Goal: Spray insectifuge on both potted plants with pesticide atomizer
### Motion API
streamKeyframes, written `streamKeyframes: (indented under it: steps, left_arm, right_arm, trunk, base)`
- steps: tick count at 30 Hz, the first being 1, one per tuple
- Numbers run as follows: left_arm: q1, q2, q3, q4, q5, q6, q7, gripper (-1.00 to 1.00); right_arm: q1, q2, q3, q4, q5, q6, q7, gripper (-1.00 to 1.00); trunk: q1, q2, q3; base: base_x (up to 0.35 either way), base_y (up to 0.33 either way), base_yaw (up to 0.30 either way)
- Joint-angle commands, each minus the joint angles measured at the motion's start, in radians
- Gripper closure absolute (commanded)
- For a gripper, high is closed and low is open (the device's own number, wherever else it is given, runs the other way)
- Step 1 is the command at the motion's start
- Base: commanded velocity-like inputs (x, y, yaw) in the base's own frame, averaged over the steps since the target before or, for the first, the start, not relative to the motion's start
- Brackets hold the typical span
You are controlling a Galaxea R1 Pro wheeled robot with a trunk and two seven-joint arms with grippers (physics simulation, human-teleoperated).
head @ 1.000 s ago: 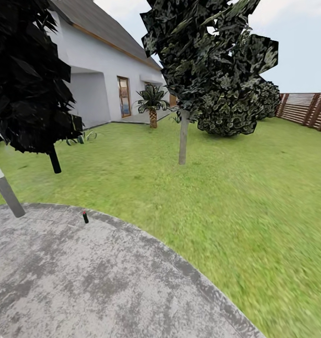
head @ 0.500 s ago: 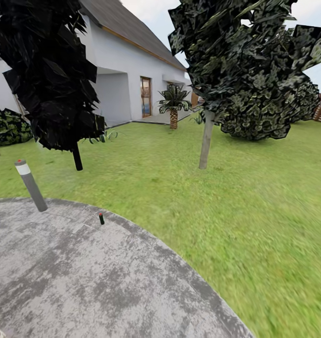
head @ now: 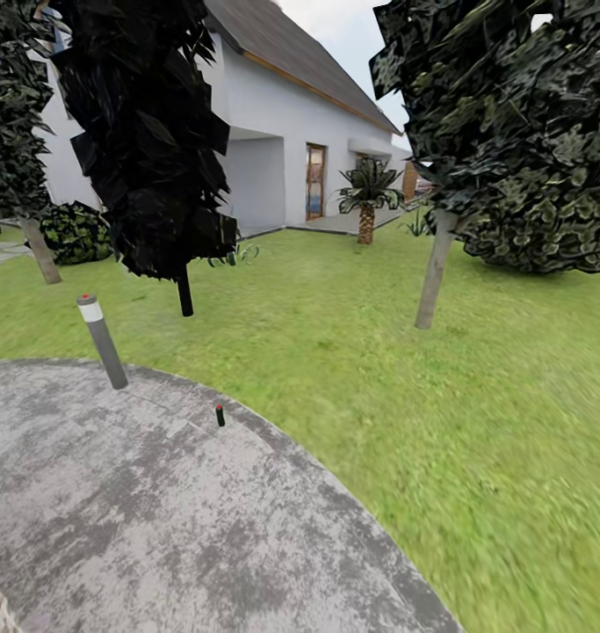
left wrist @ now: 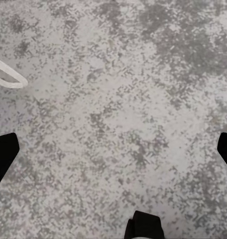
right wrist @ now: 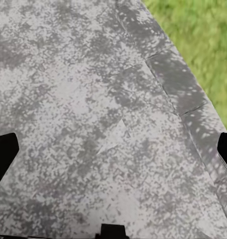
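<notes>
- Since a second ago my head view has swung left: the bollard lamp [head: 102, 341], the trees and the house [head: 282, 132] have all slid rightward in frame. That is the camera turning, not the things moving.
- The pesticide atomizer [head: 220, 415] stands upright near the rim of the stone patio [head: 159, 527], at about 11 o'clock from me, with the lamp well apart from it at 10 o'clock and the lawn [head: 475, 396] just beyond.
- It reads as a tiny dark bottle with a reddish top; too small to make out label or trigger.
- I judge it light, rigid and smooth, easy to tip, so I'd take it around the mid-body, below the spray head.
- Both wrist views look down on patio stone. The left gripper [left wrist: 113, 149] and right gripper [right wrist: 113, 149] are spread wide, fingertips at the frame edges, holding nothing.
</notes>
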Motion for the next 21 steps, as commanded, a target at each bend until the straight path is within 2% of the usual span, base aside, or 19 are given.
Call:
streamKeyframes:
  steps: [1, 7, 21]
  left_arm:
    - [-0.001, 0.0, -0.003, 0.001, 0.01, -0.003, -0.001, -1.0]
    - [-0.001, 0.0, -0.003, 0.001, 0.01, -0.003, -0.001, -1.0]
    - [-0.001, 0.0, -0.002, 0.001, 0.01, -0.003, -0.001, -1.0]
  right_arm:
    - [0.0, 0.0, 0.0, 0.0, 0.007, -0.002, -0.001, -1.0]
    - [0.0, 0.0, -0.001, -0.001, 0.007, -0.002, 0.0, -1.0]
    - [0.0, 0.0, -0.008, -0.004, 0.006, -0.002, 0.0, -1.0]
  trunk:
    - [0.001, 0.0, -0.001]
    - [0.001, 0.0, 0.001]
    - [0.001, 0.0, 0.002]
  base:
    - [0.339, 0.0, 0.278]
    - [0.339, 0.0, 0.193]
    - [0.339, 0.0, 0.009]
